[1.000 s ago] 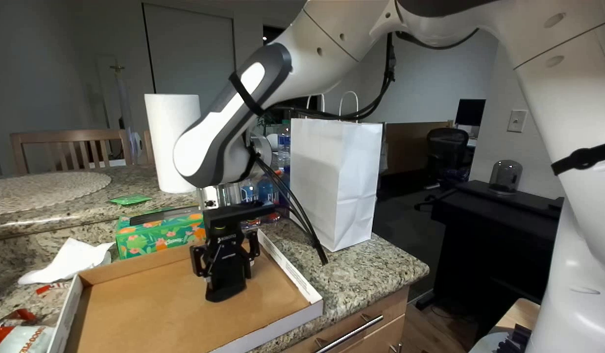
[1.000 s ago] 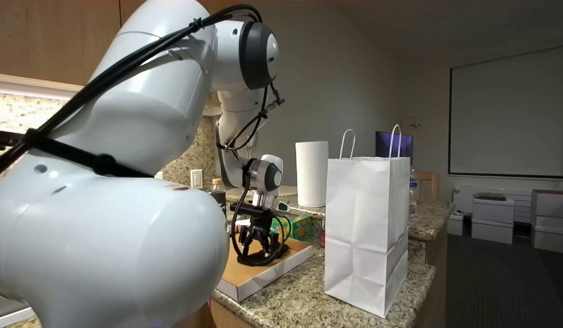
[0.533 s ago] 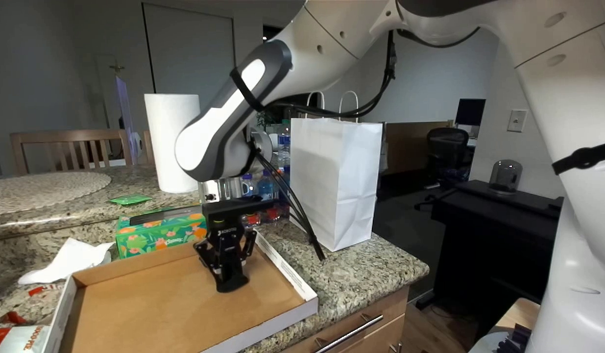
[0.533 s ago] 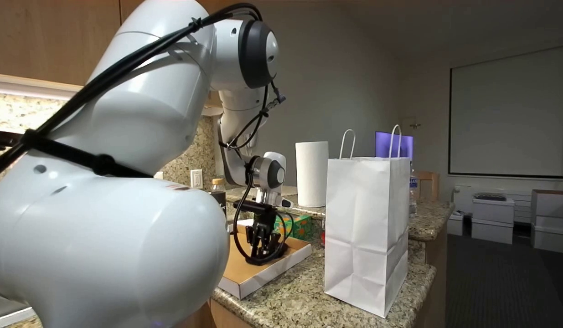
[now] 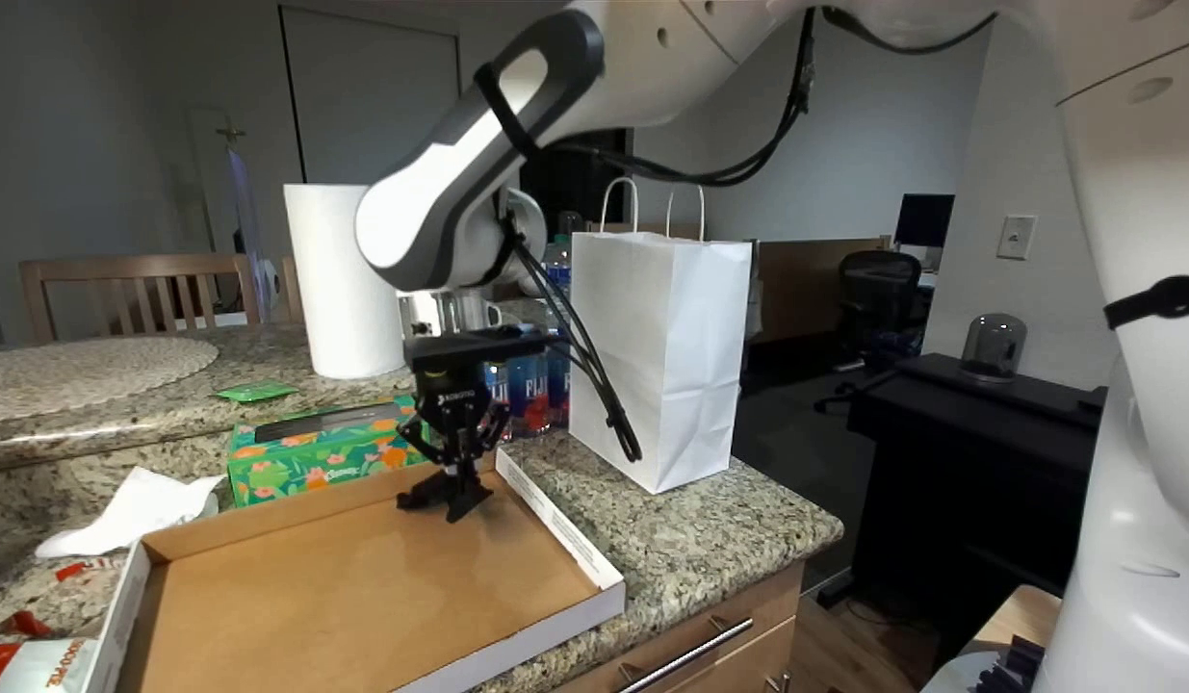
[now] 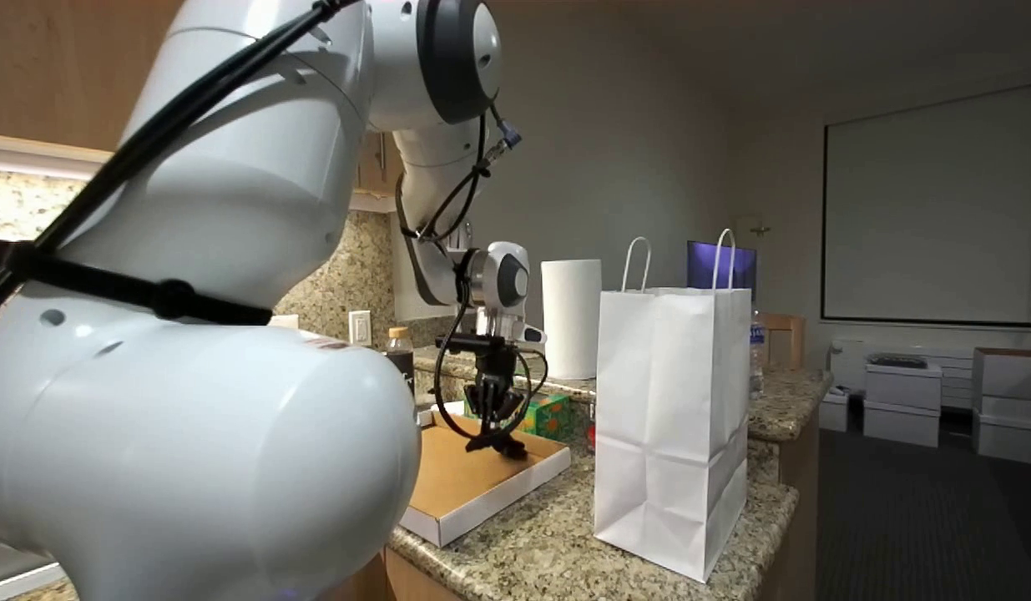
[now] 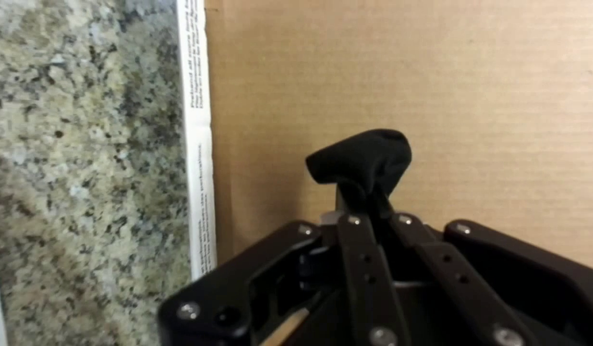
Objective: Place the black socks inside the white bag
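One sock (image 7: pixel 366 156) hangs under the jaws, which have just pinched and raised it; the bag (image 6: pixel 667 417), off to their side, likely comes next.

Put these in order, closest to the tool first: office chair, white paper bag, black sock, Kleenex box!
In an exterior view:
1. Black sock, pinched in the tool.
2. Kleenex box, just behind, image left.
3. White paper bag, image right.
4. Office chair, far background.
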### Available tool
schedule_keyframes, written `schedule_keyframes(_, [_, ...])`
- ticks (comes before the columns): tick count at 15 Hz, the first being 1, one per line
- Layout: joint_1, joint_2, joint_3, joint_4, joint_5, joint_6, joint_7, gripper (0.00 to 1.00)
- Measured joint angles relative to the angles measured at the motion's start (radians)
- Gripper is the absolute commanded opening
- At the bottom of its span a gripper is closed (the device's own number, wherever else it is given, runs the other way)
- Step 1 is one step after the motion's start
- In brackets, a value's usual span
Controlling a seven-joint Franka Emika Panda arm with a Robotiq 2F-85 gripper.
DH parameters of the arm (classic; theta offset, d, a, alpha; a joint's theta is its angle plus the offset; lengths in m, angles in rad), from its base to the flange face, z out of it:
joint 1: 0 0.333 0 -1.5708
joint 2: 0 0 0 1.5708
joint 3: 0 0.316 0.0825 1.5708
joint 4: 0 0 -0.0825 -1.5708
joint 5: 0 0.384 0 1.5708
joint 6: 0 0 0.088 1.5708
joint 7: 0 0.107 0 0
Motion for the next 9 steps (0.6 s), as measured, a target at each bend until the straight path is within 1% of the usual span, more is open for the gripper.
schedule_keyframes(3, [-0.001, -0.130, 0.009, 0.015, -0.021, -0.101, -0.008, 0.05])
schedule_keyframes(5, [-0.004, -0.215, 0.020, 0.045, -0.029, -0.198, -0.054, 0.05])
schedule_keyframes(7, [-0.010, -0.297, 0.028, 0.082, -0.064, -0.282, -0.087, 0.05])
schedule_keyframes(9, [-0.022, -0.375, 0.031, 0.118, -0.109, -0.334, -0.111, 0.05])
